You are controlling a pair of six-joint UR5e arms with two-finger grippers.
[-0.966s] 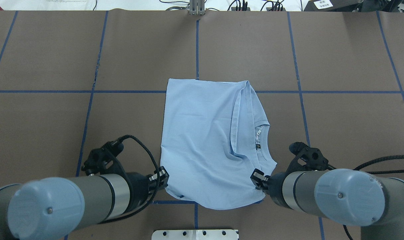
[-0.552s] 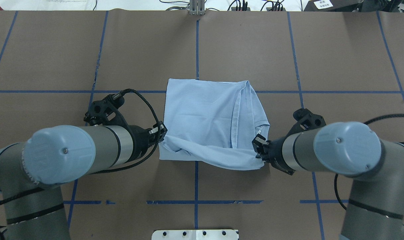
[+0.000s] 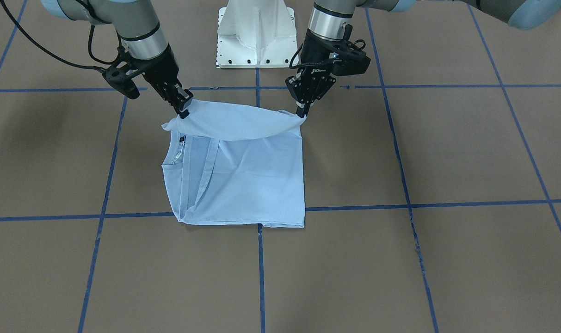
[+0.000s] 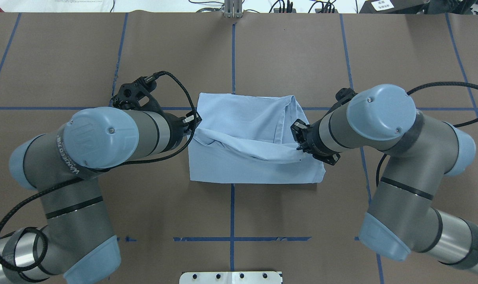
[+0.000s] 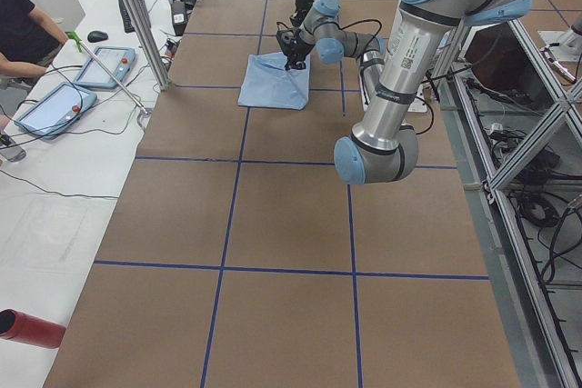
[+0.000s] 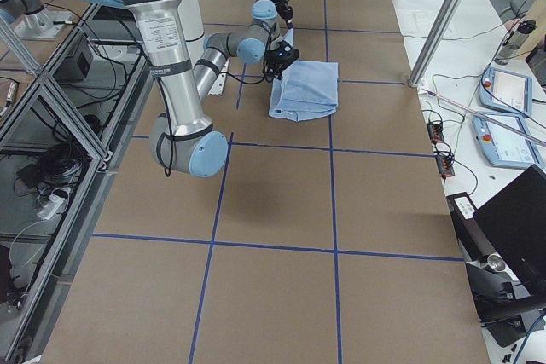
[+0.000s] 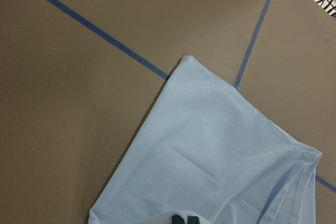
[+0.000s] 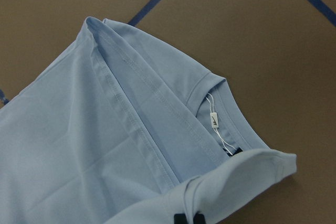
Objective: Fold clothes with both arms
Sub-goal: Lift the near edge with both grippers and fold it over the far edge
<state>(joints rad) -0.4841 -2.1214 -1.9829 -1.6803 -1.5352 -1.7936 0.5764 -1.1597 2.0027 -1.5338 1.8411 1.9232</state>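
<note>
The fingers (image 3: 303, 104) of the left gripper (image 3: 301, 113) and of the right gripper (image 3: 184, 111) are closed tight on cloth, each pinching one end of a raised fold of the pale blue T-shirt (image 4: 254, 171). Between the two sets of fingers the lifted edge sags in a shallow curve. Beneath and beyond them the remainder lies flat on the brown table (image 4: 302, 51), with the neck label (image 3: 181, 138) just below the right gripper's fingers. The fabric looks light, limp and unlikely to slip, so it should follow wherever its ends are carried but will droop mid-span. Hemmed corners appear the surest hold; how many layers each pinch traps cannot be made out.
</note>
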